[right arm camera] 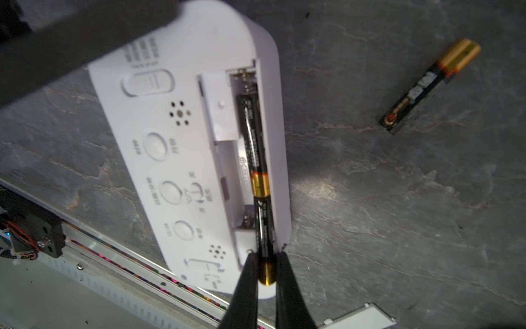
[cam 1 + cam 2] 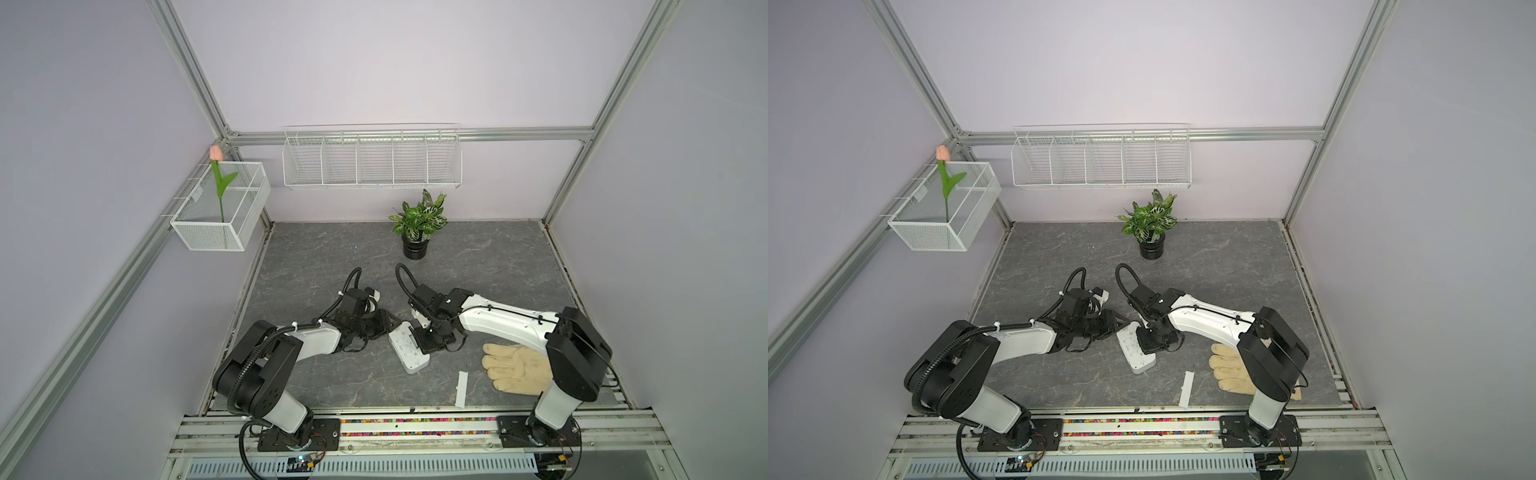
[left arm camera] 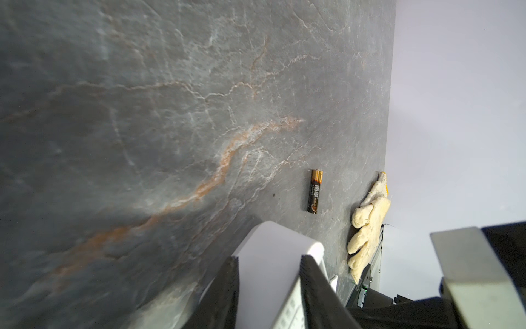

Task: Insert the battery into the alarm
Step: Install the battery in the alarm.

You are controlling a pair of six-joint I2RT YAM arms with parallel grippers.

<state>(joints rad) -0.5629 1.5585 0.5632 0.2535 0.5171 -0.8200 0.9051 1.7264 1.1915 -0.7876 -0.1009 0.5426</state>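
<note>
The right tool (image 1: 266,257) is clamped on the AAA battery (image 1: 262,222) at its gold end; stiff, light, probably slick, so grip squarely; the left tool (image 3: 270,273) clamps the light plastic alarm (image 3: 274,242).

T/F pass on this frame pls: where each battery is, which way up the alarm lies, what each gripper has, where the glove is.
1. The right gripper pinches a black-and-gold cylindrical battery at the open compartment of the white rounded plastic alarm. True.
2. The alarm lies display up. False: its back, with buttons and small holes, faces up.
3. The compartment is empty. False: a second battery already sits in it.
4. A third battery lies loose on the grey stone-patterned table. True.
5. The cream fabric glove is draped over the alarm. False: it lies on the table, apart from it, by the right arm.
6. The left gripper clamps the alarm's edge. True.
</note>
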